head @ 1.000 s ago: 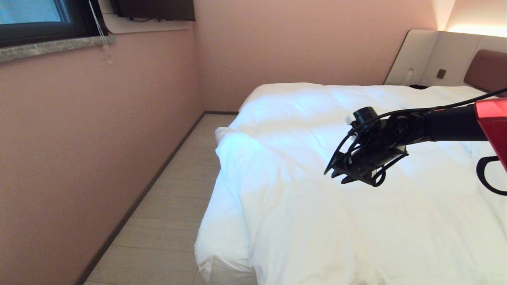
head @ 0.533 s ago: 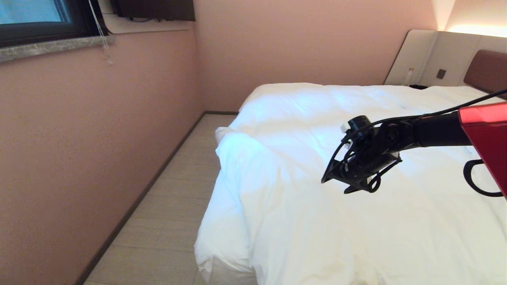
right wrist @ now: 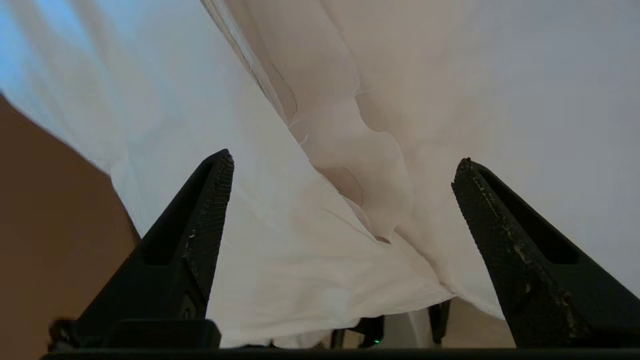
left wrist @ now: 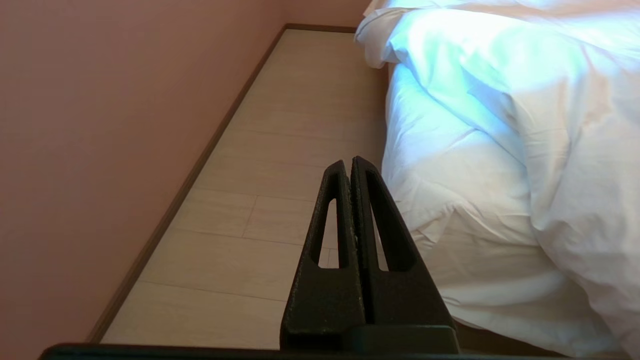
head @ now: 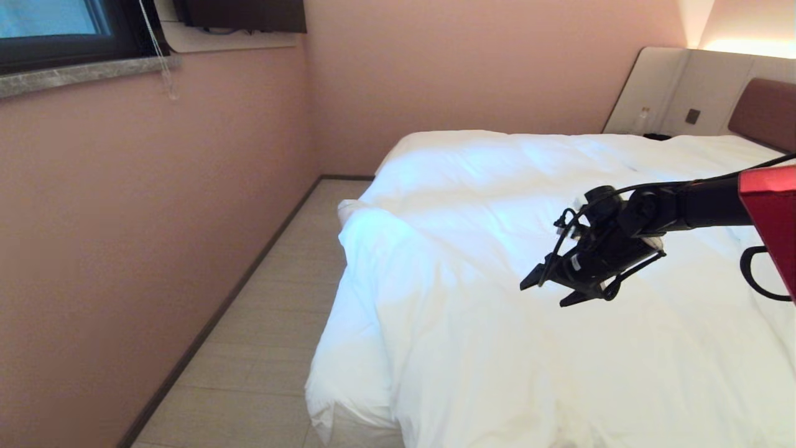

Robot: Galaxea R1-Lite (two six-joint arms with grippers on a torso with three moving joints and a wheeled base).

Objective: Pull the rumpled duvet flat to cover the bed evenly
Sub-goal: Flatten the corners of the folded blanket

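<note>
The puffy white duvet (head: 491, 205) lies over the bed (head: 763, 111), with a bunched fold hanging at the left foot corner (head: 373, 249). My right gripper (head: 542, 296) hovers just above the duvet's middle, fingers spread wide, holding nothing. In the right wrist view the right gripper (right wrist: 344, 159) is open over a creased ridge of the duvet (right wrist: 360, 165). The left gripper (left wrist: 348, 162) is shut and empty, low beside the bed's left side, where the duvet (left wrist: 550, 100) drapes down. The left gripper is outside the head view.
A pink wall (head: 124, 218) runs along the left, leaving a narrow strip of pale floor (head: 267, 311) beside the bed. A window sill (head: 81, 71) juts out high on the left. Pale grey panels (head: 671, 87) flank the headboard.
My right gripper has opened wide and shifted right and slightly down while the wrist turned. The duvet and left arm look unchanged.
</note>
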